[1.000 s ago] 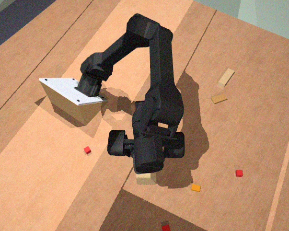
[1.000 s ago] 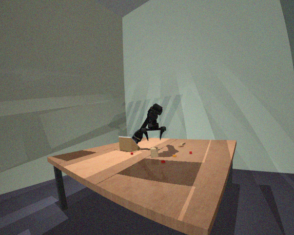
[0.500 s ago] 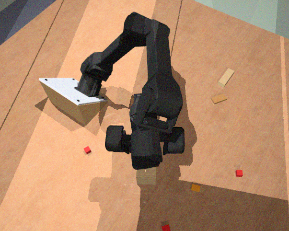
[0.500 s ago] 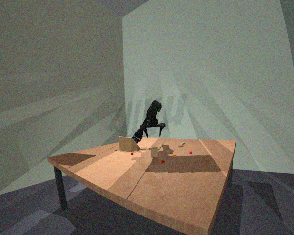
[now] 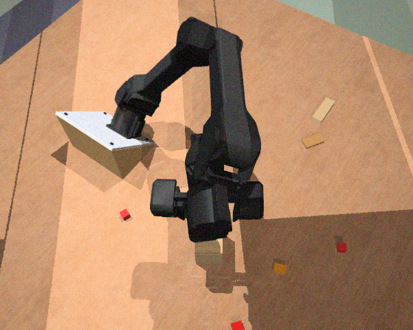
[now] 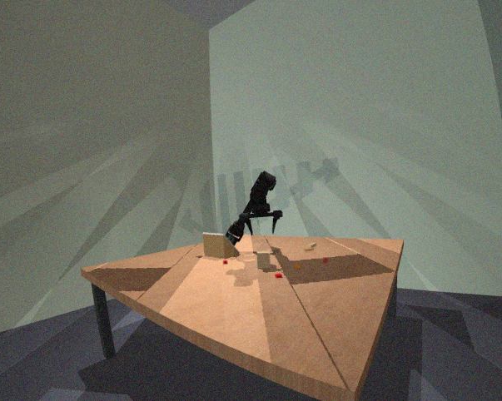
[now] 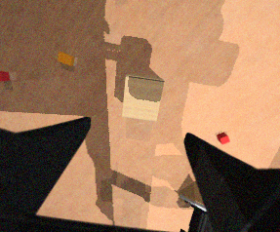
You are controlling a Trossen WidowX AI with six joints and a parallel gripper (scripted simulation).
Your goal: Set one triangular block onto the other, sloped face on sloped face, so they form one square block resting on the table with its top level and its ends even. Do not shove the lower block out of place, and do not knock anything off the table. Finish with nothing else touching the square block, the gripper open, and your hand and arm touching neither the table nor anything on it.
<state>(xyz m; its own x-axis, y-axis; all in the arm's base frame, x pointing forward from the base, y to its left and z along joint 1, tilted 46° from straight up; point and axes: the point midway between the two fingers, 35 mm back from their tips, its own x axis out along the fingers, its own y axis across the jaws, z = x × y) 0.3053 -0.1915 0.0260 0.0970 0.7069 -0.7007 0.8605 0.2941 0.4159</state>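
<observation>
We have our jaws released and spread wide, with nothing between the fingertips point(image 6: 251, 230). They hang above the worktop point(image 5: 99, 291) point(image 6: 216, 310) point(image 7: 262, 32), clear of it and of the pale block point(image 5: 208, 246) point(image 6: 263, 260) point(image 7: 142, 106) underneath. That block sits upright on the worktop, and from outside we see 1 squarish shape. In the wrist view its top lies ahead of the gap between our 2 fingertips, partly in shadow. We cannot tell from here where the sloped faces meet, nor whether the ends are exactly even.

Our arm point(image 5: 227, 70) point(image 6: 259, 196) rises from the white plate point(image 5: 83, 123) point(image 7: 193, 203) on top of the wooden wedge point(image 5: 92, 150) point(image 6: 216, 245), bends over and comes down above the block. In the top view, 1 red cube point(image 5: 124, 214) point(image 6: 225, 261) point(image 7: 222, 138) lies left of the block, between it and the wedge's side of the worktop. On the right we have an orange piece point(image 5: 279, 268) point(image 6: 297, 266) point(image 7: 66, 58) and a second red cube point(image 5: 341, 247) point(image 6: 325, 259) point(image 7: 1, 76) in the shade. A third red cube point(image 5: 237, 325) point(image 6: 278, 275) is at the bottom edge. Farther up lie 2 flat pieces near each other, a pale strip point(image 5: 323, 109) point(image 6: 313, 245) and a tan strip point(image 5: 312, 140) point(image 6: 309, 248).
</observation>
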